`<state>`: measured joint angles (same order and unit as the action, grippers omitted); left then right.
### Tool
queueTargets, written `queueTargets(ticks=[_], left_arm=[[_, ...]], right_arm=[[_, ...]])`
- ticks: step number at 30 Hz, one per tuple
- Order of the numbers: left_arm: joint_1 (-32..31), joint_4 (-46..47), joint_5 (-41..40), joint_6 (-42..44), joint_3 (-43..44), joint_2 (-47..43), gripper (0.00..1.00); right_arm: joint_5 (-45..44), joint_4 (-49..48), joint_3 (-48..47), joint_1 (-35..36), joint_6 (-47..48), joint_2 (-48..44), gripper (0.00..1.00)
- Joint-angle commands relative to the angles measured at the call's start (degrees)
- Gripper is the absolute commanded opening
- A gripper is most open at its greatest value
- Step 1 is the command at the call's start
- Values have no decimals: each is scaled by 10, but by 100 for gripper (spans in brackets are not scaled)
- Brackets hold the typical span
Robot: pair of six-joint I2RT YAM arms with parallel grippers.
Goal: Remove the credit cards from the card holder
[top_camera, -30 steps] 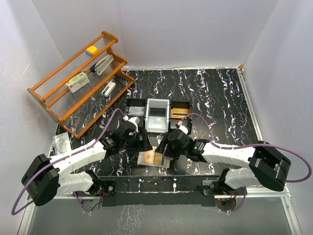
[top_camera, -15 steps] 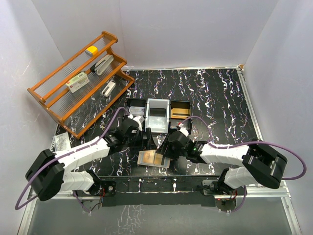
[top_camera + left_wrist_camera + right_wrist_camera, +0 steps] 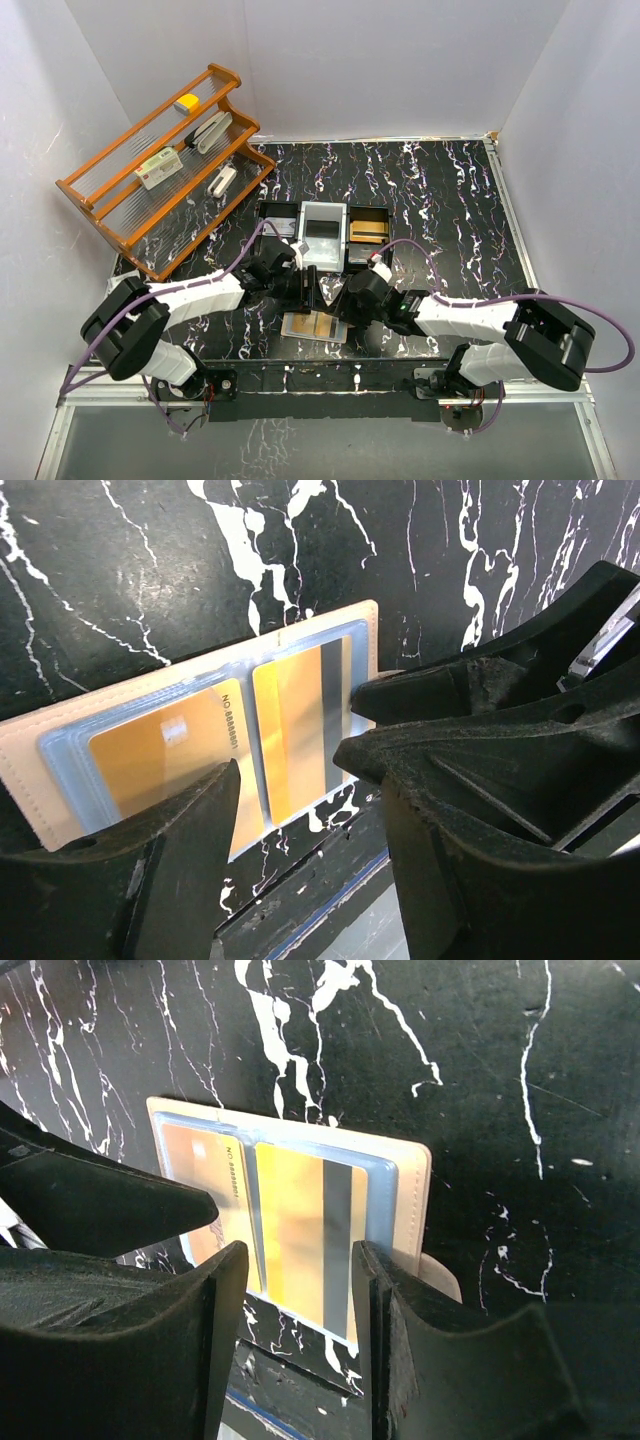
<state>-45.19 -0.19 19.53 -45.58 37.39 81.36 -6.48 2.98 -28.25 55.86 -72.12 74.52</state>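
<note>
Lying open and flat on the black, white-veined table (image 3: 430,200), close to its near edge, the card holder (image 3: 313,327) shows a pale beige leather border around clear, bluish plastic sleeves. The credit cards (image 3: 290,730) are tucked inside those sleeves. Two orange-gold ones lie side by side: one bears a small pale patch and a line of printed digits along its edge, the other a dark stripe down its length. The left gripper (image 3: 287,770) hangs over the holder with its fingers spread and nothing between them. The right gripper (image 3: 300,1260) comes in from the other side, its fingers likewise apart and pinching nothing. Whether any fingertip touches the holder cannot be told. A black-and-grey tray (image 3: 322,222) sits just beyond.
</note>
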Motion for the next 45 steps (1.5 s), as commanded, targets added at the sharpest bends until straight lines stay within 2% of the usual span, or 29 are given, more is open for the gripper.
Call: queueTargets(ticks=[1,9,14,23,28,33,45], left_arm=[[-6,3,40,0,7,15,56],[-6,9,50,-7,3,30,56],[-7,-5,40,-14,5,46,52],[-7,3,52,-29,-9,51,46],[-7,-37,10,-36,-12,48,42],[-7,-11,44,-41,-22,53,42],[-7,-7,40,-50,-26,53,36]], right_arm=[[-15,43,9,-1,7,-11,45],[-10,46,-2,-2,19,13,44],[-14,52,11,-1,1,32,42],[-4,19,46,-2,-9,22,42],[-10,22,52,-1,-19,17,42],[-2,5,61,-1,-22,10,42],[-2,8,65,-2,-28,11,42]])
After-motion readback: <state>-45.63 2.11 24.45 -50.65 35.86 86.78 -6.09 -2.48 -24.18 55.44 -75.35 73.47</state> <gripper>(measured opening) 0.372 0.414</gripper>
